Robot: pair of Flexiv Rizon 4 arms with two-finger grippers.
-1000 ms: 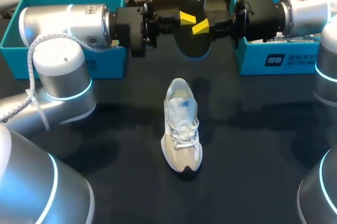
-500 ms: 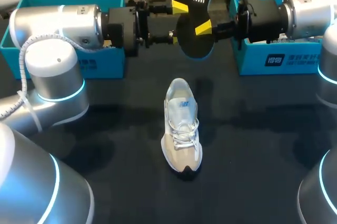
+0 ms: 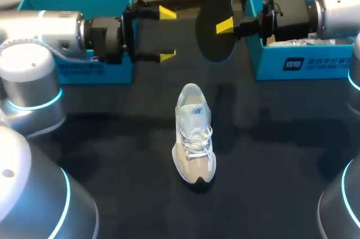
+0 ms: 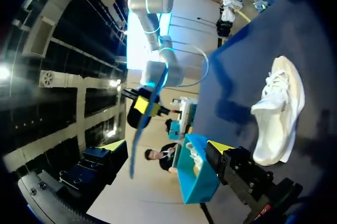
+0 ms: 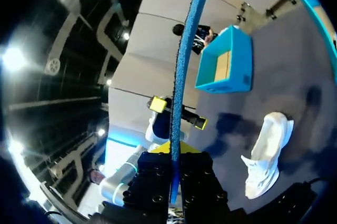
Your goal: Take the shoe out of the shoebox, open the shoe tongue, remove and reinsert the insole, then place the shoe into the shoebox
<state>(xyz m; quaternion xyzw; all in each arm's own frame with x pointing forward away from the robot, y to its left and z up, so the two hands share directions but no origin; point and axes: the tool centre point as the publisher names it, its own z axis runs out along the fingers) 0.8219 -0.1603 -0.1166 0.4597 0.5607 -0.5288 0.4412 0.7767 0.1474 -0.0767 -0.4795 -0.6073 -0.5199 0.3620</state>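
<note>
Insole is clamped in right tool, apart from shoe.

Dark, plain table top, faint shadows across its matte surface.

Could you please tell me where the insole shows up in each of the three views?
Head view: the insole is held flat above the table, between the two blue boxes, clamped in the right gripper.
Left wrist view: the insole is edge-on, held by the other arm's gripper.
Right wrist view: the insole is edge-on, rising straight out of that gripper.
Shared landmark: the white shoe on the table.
</note>
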